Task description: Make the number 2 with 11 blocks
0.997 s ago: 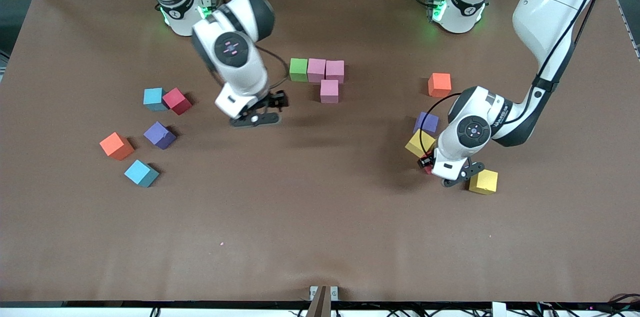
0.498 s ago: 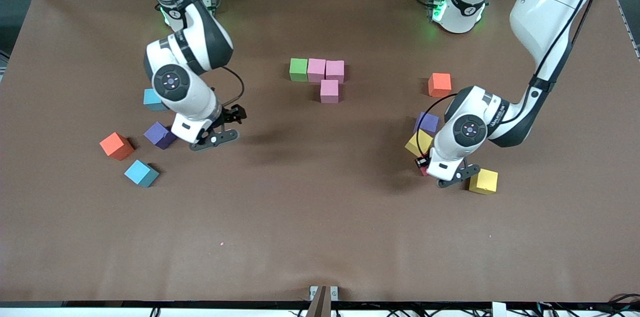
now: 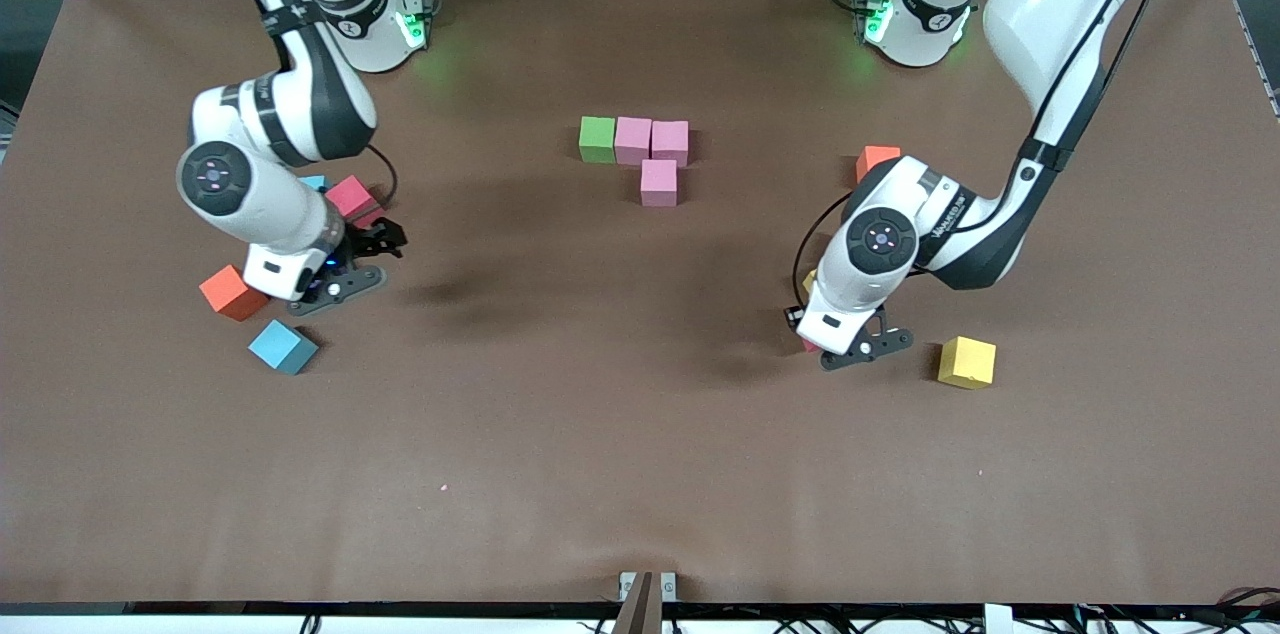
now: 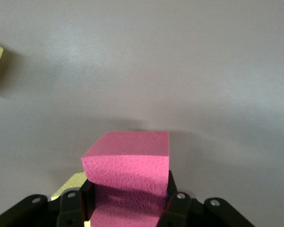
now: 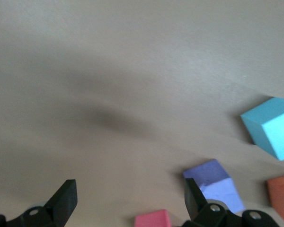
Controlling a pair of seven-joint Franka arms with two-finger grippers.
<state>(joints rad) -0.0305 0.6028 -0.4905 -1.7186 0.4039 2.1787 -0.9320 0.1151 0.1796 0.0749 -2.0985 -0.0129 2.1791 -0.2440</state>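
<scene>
Left pincer (image 4: 128, 201): clamped on pink-red block (image 4: 128, 165); started digit (image 3: 640, 154) lies toward the bases, mid-worktop.
Right pincer (image 5: 128, 201): wide, empty, over purple block (image 5: 213, 182).

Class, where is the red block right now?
In the left wrist view the red block is clamped in the left gripper, toward the left arm's end of the table, with a yellow block lying nearby.

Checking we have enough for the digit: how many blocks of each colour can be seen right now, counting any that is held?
green blocks: 1
pink blocks: 3
red blocks: 2, one held in the left gripper
orange blocks: 2
light blue blocks: 2
yellow blocks: 2
purple blocks: 1
Total: 13
</scene>
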